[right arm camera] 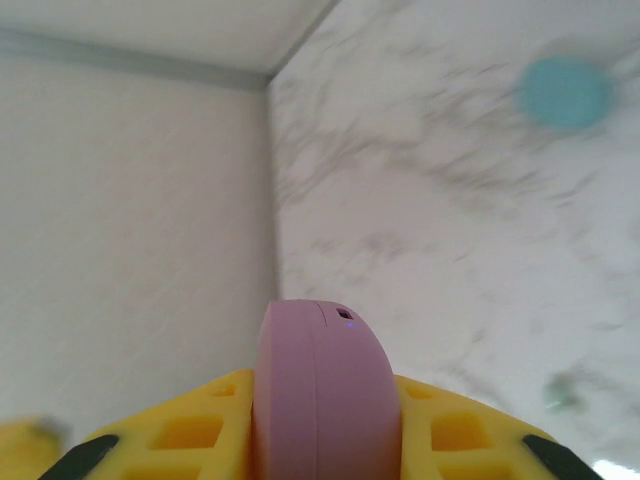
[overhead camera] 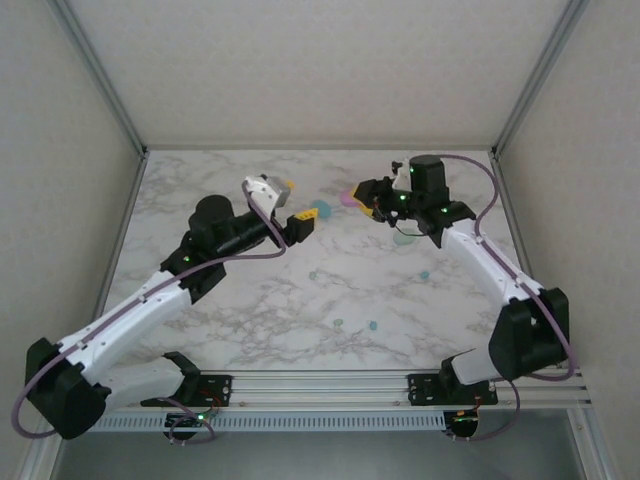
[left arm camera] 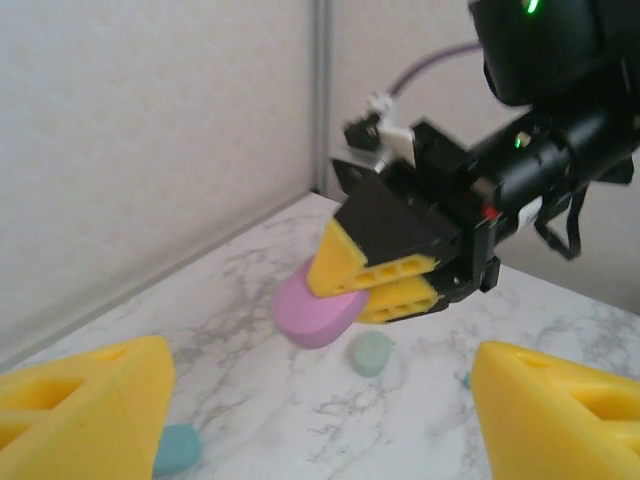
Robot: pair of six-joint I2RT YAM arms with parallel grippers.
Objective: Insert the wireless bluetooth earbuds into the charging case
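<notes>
Marble table | right end effector pinching pink case | left end effector spread

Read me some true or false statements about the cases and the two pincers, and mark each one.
1. The right pincer grips the pink case. True.
2. The left pincer holds the teal case. False: its jaws stand open around nothing, and the teal case lies on the table.
3. The pink case is open. False: its lid is shut.
4. The mint case sits on the table near the right pincer. True.
5. Earbuds lie loose on the table. True.
</notes>
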